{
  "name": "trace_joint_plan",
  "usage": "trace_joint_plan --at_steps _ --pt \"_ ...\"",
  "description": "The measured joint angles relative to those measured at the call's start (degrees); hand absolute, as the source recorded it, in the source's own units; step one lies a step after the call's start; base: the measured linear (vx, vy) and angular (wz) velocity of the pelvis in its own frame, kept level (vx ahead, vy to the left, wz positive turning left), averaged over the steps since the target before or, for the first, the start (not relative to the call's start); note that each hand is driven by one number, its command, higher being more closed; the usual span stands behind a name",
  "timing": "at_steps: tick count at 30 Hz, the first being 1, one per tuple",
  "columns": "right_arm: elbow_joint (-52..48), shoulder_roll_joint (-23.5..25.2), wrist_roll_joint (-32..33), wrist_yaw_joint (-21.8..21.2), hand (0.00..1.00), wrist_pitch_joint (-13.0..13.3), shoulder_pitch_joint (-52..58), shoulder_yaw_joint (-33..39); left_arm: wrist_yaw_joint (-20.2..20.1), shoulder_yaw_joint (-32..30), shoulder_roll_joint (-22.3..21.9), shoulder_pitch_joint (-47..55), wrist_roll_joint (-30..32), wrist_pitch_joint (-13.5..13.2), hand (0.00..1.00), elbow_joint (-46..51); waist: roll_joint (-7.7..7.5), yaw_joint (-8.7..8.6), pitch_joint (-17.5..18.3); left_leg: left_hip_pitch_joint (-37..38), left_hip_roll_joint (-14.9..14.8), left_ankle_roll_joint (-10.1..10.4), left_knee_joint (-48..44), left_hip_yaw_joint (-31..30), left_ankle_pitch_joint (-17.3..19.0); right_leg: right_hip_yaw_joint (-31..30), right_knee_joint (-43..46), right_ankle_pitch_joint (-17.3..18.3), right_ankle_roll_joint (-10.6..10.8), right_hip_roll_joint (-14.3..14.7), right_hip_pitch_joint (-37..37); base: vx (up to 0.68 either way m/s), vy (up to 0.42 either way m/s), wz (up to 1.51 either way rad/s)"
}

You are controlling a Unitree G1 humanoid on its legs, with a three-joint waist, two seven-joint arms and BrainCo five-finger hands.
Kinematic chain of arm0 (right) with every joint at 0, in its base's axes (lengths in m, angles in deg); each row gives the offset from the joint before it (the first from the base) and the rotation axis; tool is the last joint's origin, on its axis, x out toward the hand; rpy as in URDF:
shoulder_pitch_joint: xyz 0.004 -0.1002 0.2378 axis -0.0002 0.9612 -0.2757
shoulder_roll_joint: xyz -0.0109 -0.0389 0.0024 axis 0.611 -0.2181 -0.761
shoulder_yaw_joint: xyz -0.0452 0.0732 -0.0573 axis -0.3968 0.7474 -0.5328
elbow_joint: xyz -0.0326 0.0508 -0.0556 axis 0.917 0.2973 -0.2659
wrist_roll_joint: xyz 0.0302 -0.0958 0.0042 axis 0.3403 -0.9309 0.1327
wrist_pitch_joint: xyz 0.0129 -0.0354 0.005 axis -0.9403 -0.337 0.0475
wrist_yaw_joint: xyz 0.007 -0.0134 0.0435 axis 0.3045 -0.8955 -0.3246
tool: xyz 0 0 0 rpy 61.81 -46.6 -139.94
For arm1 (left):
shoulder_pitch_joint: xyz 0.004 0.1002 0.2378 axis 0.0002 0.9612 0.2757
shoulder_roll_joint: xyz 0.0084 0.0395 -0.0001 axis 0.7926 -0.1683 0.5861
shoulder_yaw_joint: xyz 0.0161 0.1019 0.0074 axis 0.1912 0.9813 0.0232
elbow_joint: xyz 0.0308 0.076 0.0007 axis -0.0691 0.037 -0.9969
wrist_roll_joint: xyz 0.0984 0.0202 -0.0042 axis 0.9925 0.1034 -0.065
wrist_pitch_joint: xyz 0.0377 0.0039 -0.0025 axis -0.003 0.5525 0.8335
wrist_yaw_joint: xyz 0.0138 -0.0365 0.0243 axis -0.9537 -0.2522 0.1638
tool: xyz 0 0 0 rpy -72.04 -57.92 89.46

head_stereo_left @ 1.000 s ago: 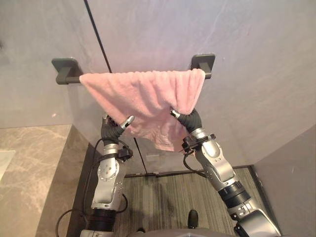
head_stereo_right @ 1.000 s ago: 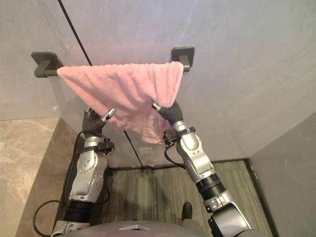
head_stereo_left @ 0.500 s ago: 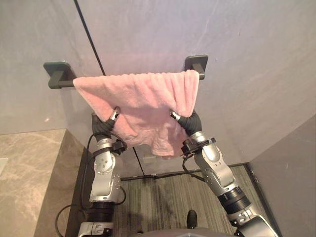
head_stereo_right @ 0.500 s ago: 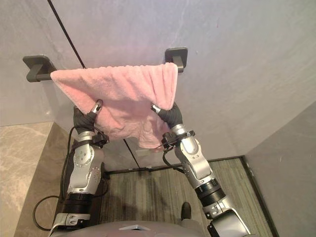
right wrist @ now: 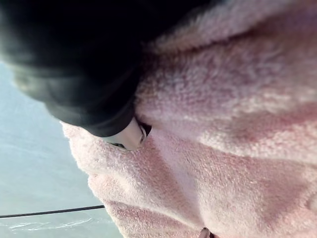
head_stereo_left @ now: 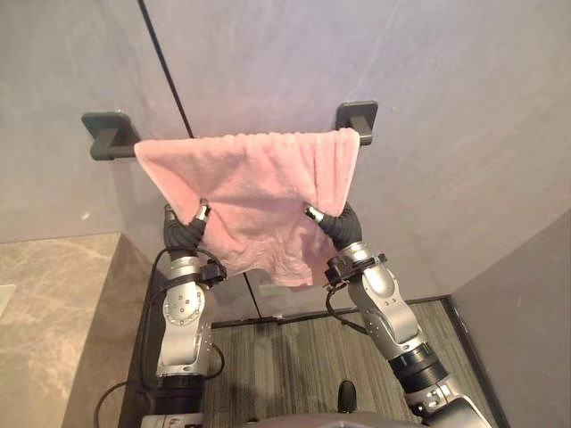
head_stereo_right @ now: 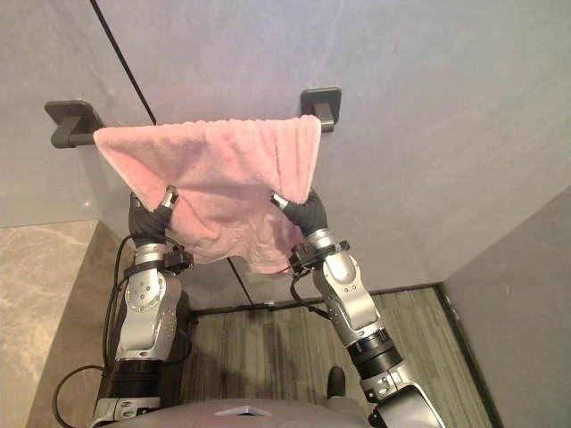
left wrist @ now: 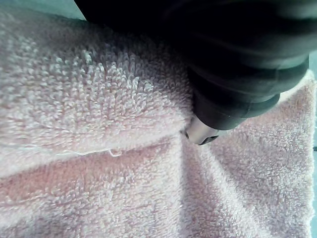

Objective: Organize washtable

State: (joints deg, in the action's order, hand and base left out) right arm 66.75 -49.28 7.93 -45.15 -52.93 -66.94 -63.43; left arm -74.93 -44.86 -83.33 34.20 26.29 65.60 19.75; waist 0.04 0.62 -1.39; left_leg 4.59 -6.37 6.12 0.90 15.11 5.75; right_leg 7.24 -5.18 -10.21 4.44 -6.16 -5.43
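Left eye view: the pink towel (head_stereo_left: pixel 250 178) hangs over the dark rail (head_stereo_left: pixel 114 143) on the grey wall (head_stereo_left: pixel 446 134). The left hand (head_stereo_left: pixel 183 232) is tucked into the towel's lower left part and the right hand (head_stereo_left: pixel 337 225) into its lower right (each half buried). Left wrist view: terry pile presses against the dark cover, and I cannot tell whether the hand grasps it. Right wrist view: the towel folds round the hand, and its hold is equally unreadable.

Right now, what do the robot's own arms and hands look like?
The left arm and right arm are smooth silver-grey shells in rounded segments, with black clamp bands at the wrists and black ribbed rings lower down. The left hand and right hand each wear a dark ribbed cover.
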Motion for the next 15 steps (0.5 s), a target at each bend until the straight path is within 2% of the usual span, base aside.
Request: trace_joint_plan --at_steps 2,6,15 --pt "0.6 1.1 -3.0 0.0 1.0 -0.1 0.3 1.9 -1.5 -0.1 -0.4 1.6 0.1 0.0 1.0 1.6 0.0 0.08 0.0 0.1 0.0 0.0 0.0 -0.2 0.0 0.3 0.0 0.0 0.0 -0.1 0.2 0.0 0.002 0.06" --pt "2.6 2.1 -3.9 0.1 1.0 0.0 -0.2 3.3 -1.7 -0.4 -2.0 1.7 0.1 0.0 1.0 1.5 0.0 0.07 0.0 0.1 0.0 0.0 0.1 -0.6 0.0 0.9 0.0 0.1 0.1 -0.1 0.4 0.0 -0.002 0.05" --pt "5.4 2.2 -6.3 0.1 1.0 -1.1 -2.3 4.7 -3.0 -1.9 -2.1 0.2 1.1 -0.3 1.0 -0.6 0.14 0.05 -0.1 0.1 0.0 0.0 0.3 -1.3 0.0 1.3 0.0 0.3 0.3 -0.1 0.6 0.0 -0.001 0.01"
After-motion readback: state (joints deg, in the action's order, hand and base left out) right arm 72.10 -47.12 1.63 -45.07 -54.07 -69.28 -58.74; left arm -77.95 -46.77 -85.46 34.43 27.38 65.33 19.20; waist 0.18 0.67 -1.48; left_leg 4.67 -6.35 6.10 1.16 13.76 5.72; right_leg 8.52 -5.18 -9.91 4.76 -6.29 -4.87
